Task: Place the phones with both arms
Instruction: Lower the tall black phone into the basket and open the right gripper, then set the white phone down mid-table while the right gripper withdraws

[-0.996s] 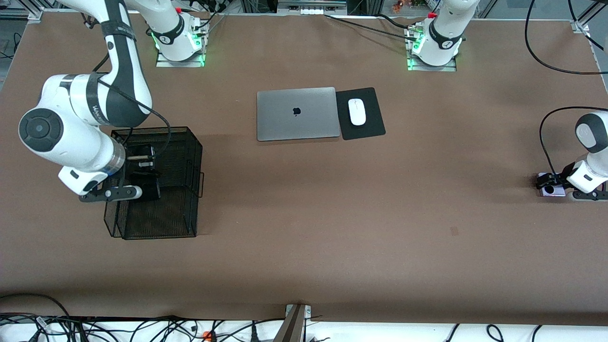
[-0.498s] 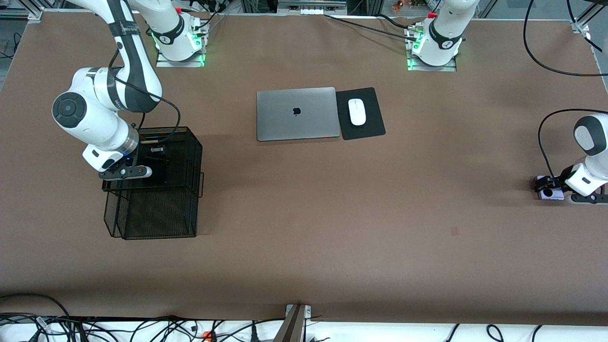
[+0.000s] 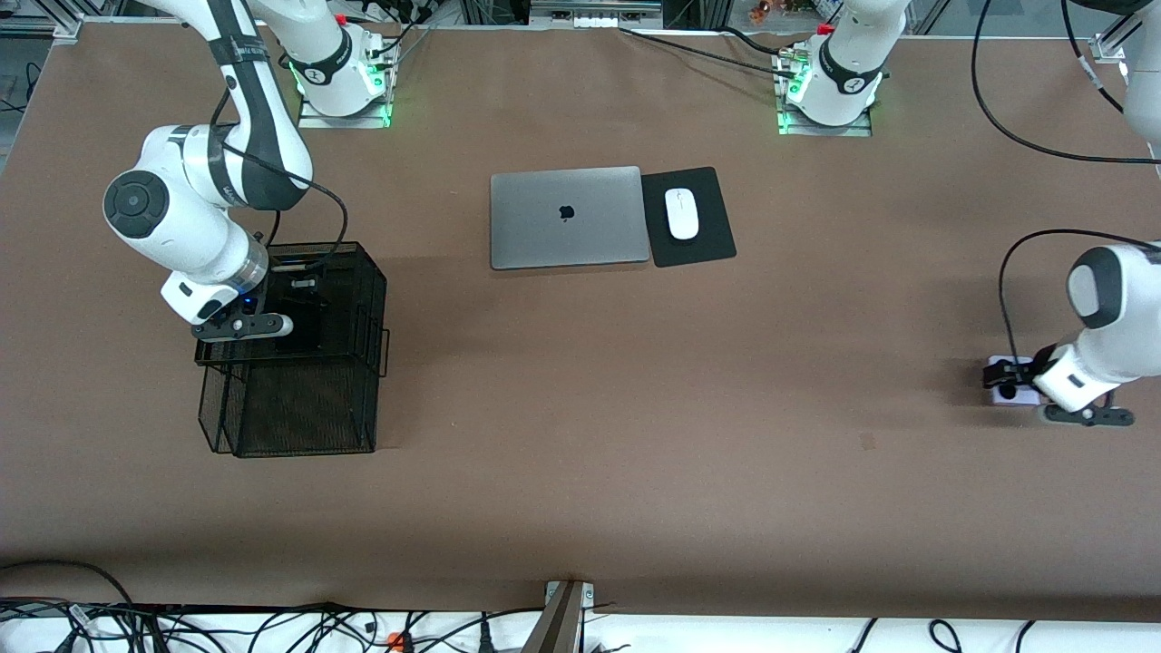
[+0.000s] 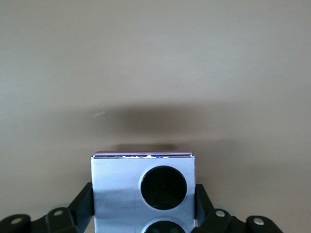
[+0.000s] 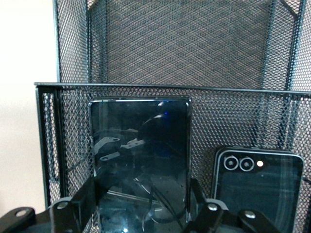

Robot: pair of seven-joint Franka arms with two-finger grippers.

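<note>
1. At the upper centre of the front view we see a closed silver laptop (image 3: 566, 218) with a dark apple logo on its lid, the only mark we can read anywhere; just beside it a white mouse (image 3: 681, 213) lies on a black mouse pad (image 3: 691, 217).
2. At the left of the front view, the right gripper (image 3: 292, 307) hangs in the top of a black wire-mesh basket (image 3: 299, 417).
3. In the right wrist view, the same right gripper (image 5: 141, 206) has its fingers (image 5: 80, 201) clamped on the two edges of the long slim black phone (image 5: 140, 165), which stands upright inside a mesh compartment.
4. Beside it in the basket, also in the right wrist view, we see the squarish black phone (image 5: 257, 187) with two ringed lenses and a small light dot at its top; whether it shares the same compartment we cannot tell.
5. At the right edge of the front view, the left gripper (image 3: 1009, 381) is low over the brown table (image 3: 635, 408), toward the left arm's end.
6. In the left wrist view, the left gripper (image 4: 143, 204) is closed on the sides of the lilac-white phone (image 4: 116, 191), whose two round black lenses face the camera; its shadow falls on the table below.
</note>
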